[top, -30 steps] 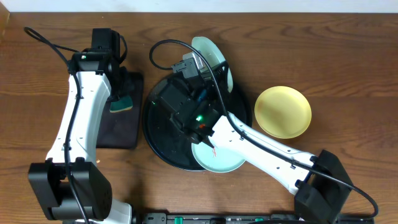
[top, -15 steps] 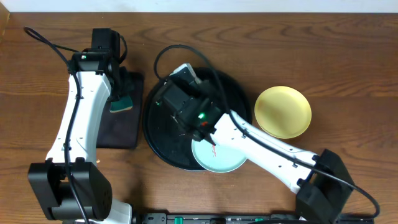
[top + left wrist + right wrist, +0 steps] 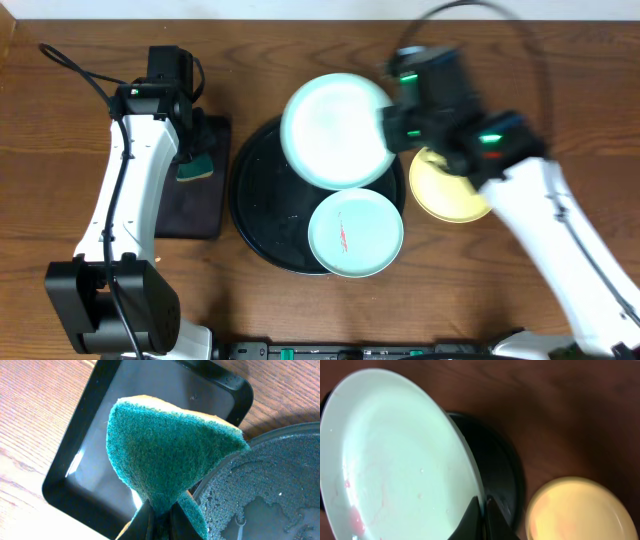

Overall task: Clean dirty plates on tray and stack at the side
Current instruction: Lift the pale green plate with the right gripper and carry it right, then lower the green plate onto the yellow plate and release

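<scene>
My right gripper (image 3: 388, 128) is shut on the rim of a pale turquoise plate (image 3: 335, 130) and holds it above the far side of the round black tray (image 3: 262, 205). In the right wrist view the gripper (image 3: 481, 510) pinches that plate (image 3: 395, 460), which has faint pink streaks. A second turquoise plate (image 3: 355, 233) with a red smear lies on the tray's near right part. The yellow plate (image 3: 450, 190) sits on the table right of the tray, partly under my right arm. My left gripper (image 3: 195, 160) is shut on a green sponge (image 3: 170, 455) over the rectangular tray.
A small rectangular black tray (image 3: 190, 195) lies left of the round tray, under the sponge; it also shows in the left wrist view (image 3: 90, 445). The round tray's wet surface (image 3: 270, 485) shows water droplets. Brown wooden table (image 3: 560, 100) all around.
My right arm has swung from over the round tray to the right and far side, turning the turquoise plate flat toward the camera. The left arm has not moved.
</scene>
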`<action>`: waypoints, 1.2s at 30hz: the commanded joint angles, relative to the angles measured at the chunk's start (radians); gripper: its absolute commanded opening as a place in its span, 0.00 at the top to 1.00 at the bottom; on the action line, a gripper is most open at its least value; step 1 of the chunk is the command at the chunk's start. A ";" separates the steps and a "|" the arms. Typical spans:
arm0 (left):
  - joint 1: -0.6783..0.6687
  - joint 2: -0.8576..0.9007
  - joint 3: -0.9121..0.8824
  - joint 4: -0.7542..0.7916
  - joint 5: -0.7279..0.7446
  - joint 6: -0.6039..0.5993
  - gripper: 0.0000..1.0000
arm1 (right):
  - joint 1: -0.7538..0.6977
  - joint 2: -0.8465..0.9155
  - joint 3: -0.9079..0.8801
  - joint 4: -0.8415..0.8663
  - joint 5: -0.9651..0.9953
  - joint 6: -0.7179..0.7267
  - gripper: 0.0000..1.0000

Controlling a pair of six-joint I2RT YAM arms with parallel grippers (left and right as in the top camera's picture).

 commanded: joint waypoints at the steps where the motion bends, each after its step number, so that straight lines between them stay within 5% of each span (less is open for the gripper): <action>1: 0.002 -0.002 0.018 -0.003 -0.017 0.009 0.92 | -0.138 -0.082 0.003 -0.074 -0.130 0.044 0.99; 8: 0.002 -0.002 0.018 -0.002 -0.017 0.013 0.93 | -0.476 -0.123 -0.005 -0.256 -0.095 0.032 0.99; 13: 0.002 -0.002 0.018 -0.002 -0.017 0.013 0.93 | -0.621 -0.121 -0.098 -0.235 -0.024 0.061 0.99; 36: 0.002 -0.002 0.018 -0.006 -0.017 0.012 0.93 | -0.610 -0.121 -0.769 0.370 -0.059 0.157 0.99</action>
